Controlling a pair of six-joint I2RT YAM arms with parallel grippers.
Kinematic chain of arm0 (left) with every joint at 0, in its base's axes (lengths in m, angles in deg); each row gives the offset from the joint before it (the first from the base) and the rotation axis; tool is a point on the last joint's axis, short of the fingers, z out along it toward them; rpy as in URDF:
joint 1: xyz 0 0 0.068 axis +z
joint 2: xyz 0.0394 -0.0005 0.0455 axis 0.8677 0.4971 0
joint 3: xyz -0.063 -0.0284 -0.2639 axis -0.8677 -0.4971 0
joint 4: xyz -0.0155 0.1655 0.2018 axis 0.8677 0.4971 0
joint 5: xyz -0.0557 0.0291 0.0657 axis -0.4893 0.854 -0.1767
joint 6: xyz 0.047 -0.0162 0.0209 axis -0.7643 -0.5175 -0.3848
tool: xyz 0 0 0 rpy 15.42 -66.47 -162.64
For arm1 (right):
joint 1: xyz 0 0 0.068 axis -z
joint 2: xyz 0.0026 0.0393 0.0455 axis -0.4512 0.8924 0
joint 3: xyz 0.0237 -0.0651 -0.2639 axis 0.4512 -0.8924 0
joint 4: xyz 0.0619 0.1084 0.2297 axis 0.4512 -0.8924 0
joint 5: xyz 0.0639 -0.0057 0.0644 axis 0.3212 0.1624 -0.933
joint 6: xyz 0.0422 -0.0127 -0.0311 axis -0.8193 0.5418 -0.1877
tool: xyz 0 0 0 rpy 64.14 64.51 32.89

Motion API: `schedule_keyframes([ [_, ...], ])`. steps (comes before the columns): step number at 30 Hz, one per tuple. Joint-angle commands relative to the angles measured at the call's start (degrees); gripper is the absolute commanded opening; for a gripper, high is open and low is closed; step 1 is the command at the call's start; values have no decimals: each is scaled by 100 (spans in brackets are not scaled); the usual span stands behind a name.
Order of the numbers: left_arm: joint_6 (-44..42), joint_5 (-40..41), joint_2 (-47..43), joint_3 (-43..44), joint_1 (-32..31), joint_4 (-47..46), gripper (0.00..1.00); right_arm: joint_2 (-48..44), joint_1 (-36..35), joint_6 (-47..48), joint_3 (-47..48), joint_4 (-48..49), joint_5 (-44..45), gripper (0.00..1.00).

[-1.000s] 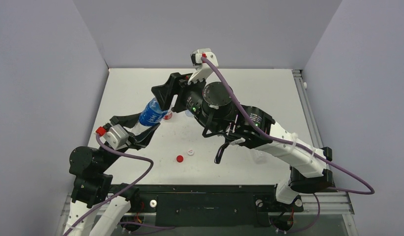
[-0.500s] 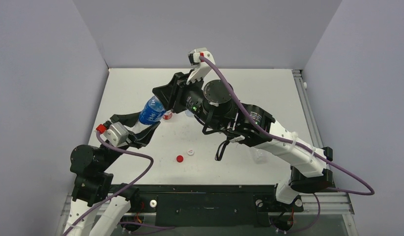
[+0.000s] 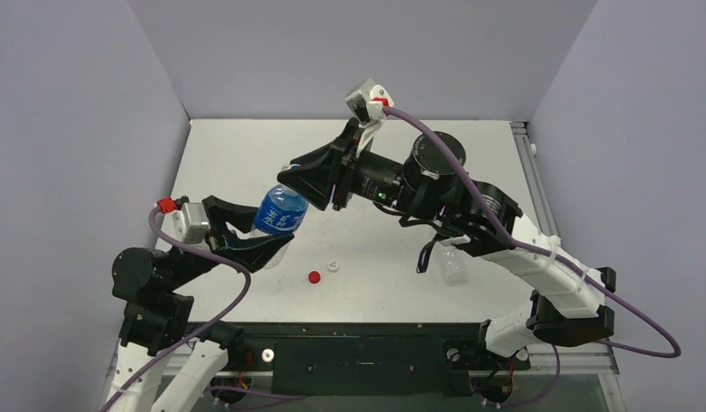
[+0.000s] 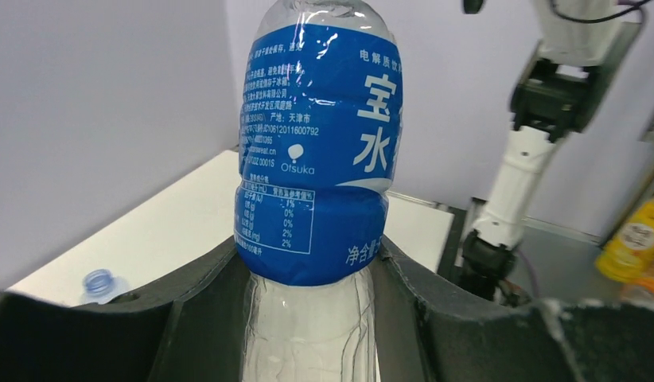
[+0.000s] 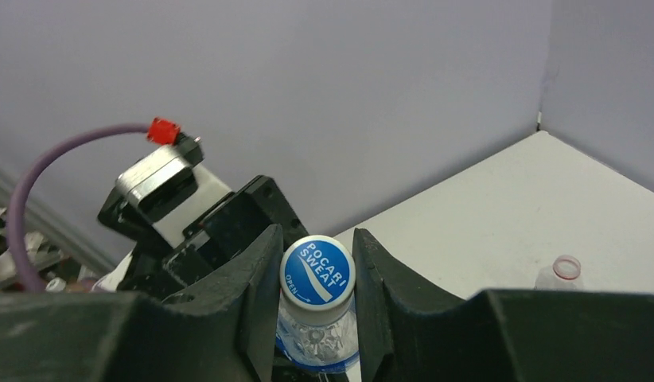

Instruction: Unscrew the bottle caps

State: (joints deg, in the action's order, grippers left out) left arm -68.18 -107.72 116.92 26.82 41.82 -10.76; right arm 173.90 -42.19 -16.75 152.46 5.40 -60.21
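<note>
A robotics lab cell. Plain grey walls (image 3: 358,51) enclose a white table (image 3: 246,146) left, far and right; a black mounting rail (image 3: 367,354) lines its near edge.

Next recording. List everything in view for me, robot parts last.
blue-label bottle: one, clear, blue label, held off the table by the left gripper
blue cap: one, blue, on that bottle, inside the right gripper
red cap: one, red, loose on the table
white cap: one, white, beside the red cap
clear bottle: one, clear, under the right arm
open bottle necks: two, one red-ringed, one pale blue, wrist views only
yellow bottle: one, blurred, beyond the table
table: one, white
left gripper: black, jaws shut on the bottle
right gripper: black, jaws closed on the cap
</note>
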Motion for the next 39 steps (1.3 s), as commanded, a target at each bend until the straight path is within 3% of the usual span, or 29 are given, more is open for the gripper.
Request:
schedule_keyframes([
  [1, 1329, -1352, 276, 283, -9, -403, 1, -474, 15, 500, -188, 632, -1975, 0],
  [8, 1965, -1830, 397, 380, -9, -668, 1, -868, 201, 460, -761, 1159, -3040, 0],
  [16, 1718, -1751, 418, 406, -9, -523, 1, -692, 214, 471, -469, 667, -2318, 0],
  [24, 2069, -2119, 490, 463, -9, -731, 1, -1159, 222, 588, -999, 1403, -2969, 0],
  [28, 2167, -2207, 492, 526, -9, -748, 1, -1087, 218, 613, -762, 1080, -2676, 6],
  [30, 2173, -2200, 489, 547, -9, -770, 1, -945, 210, 649, -641, 857, -2696, 0],
  [34, 2358, -2278, 526, 556, -9, -914, 1, -964, 189, 723, -729, 904, -2889, 0],
  [35, 2353, -2272, 534, 558, -9, -921, 1, -1034, 188, 728, -765, 933, -2684, 7],
  [36, 2240, -2237, 528, 570, -9, -886, 1, -1066, 191, 687, -814, 949, -2512, 23],
  [37, 2144, -2101, 508, 574, -9, -841, 1, -1101, 184, 658, -821, 943, -2154, 54],
  [39, 1740, -1763, 448, 599, -9, -678, 0, -1059, 141, 595, -747, 783, -1394, 75],
])
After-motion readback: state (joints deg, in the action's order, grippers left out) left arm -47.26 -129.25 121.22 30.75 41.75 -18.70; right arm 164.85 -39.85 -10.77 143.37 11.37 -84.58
